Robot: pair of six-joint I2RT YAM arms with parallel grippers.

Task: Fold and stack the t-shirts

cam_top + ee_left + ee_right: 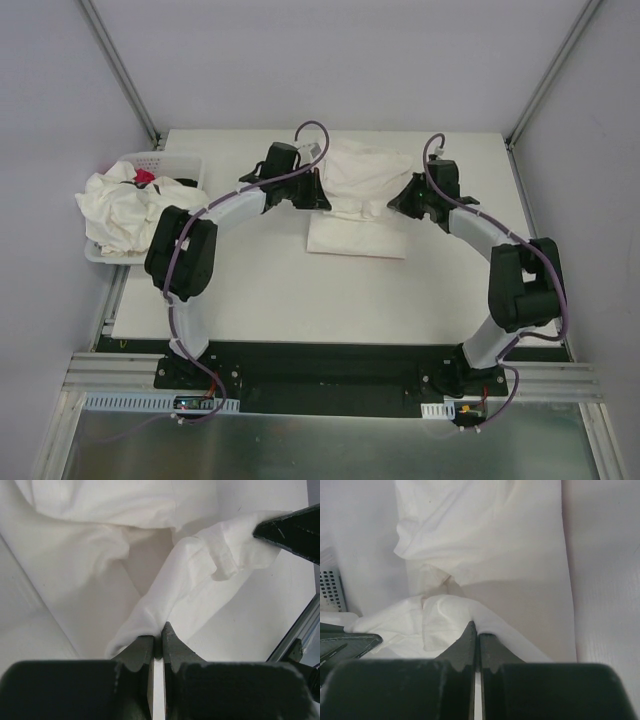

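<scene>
Shirt (365,175) lies rumpled at the far centre of the desk (270,290), on top of a folded shirt (355,242). Left jaws are together, clamped on a ridge of cloth at its left edge. Right jaws are together, clamped on the same shirt at its right edge (both wrist views show cloth pinched at the very tips). The held edge hangs slack between the two arms.

Risks, as judged:
- Both pinches are shallow. A fast lift, or the arms pulling apart, could slip the thin cloth out; one side drops and the fold skews.
- Cannot tell how many layers each pinch holds. An extra layer would bunch the fold.
- The shirt rests on the folded shirt, so any drag across it could pull that one out of square.
- Each wrist view shows the other arm's jaws near. Bringing the ends together risks the jaws touching.

Surface: the desk is white, flat and matte, and looks smooth, so cloth probably slides easily. A basket (178,160) sits at the far left corner with a heap of shirts (120,210) and a red packet (146,178).

Room: pale grey wall panels (330,60), metal posts (120,70) at the corners, black base plate (320,365) under the arms.
</scene>
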